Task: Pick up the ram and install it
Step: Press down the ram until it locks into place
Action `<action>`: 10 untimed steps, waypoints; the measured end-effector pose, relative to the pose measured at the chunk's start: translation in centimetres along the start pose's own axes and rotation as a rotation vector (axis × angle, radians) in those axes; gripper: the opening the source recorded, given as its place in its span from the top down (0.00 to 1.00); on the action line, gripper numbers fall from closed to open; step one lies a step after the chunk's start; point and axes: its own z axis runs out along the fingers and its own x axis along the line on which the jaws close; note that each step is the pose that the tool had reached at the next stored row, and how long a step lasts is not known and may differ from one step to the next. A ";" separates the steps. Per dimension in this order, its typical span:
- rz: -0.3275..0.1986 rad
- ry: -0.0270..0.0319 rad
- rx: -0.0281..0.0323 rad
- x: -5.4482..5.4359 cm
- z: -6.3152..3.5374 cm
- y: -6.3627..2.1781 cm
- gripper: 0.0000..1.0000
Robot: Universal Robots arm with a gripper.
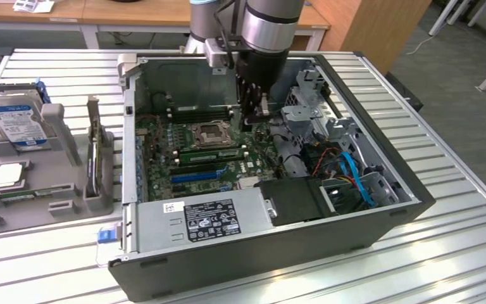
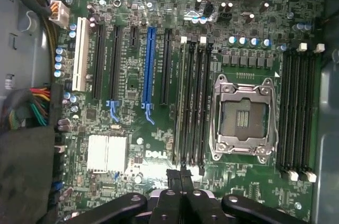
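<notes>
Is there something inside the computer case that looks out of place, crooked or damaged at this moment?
Nothing stands out. The motherboard lies flat in the open case, its processor socket is empty, and the memory slots beside it look straight. The shut tool hangs over the board's edge near those slots.

Even, bright room light is falling from above across the exterior view, making the ribbed metal table [image 1: 445, 209] shine pale and glare slightly. The inside of the computer case [image 1: 378, 221] is sitting in deeper shadow, with dark corners. In the wrist view the green motherboard [image 2: 159, 144] is looking dimmer and a little soft, while the silver heatsink [image 2: 107, 153] is glaring white.
</notes>
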 end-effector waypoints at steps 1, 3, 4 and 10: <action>0.000 0.0004 -0.0001 0.0 0.18 0.04 0.89; 0.000 0.0008 -0.0001 0.0 0.55 0.12 0.89; 0.000 0.0010 0.0000 0.0 0.73 0.13 0.89; 0.000 0.0013 0.0002 0.0 1.82 0.10 0.89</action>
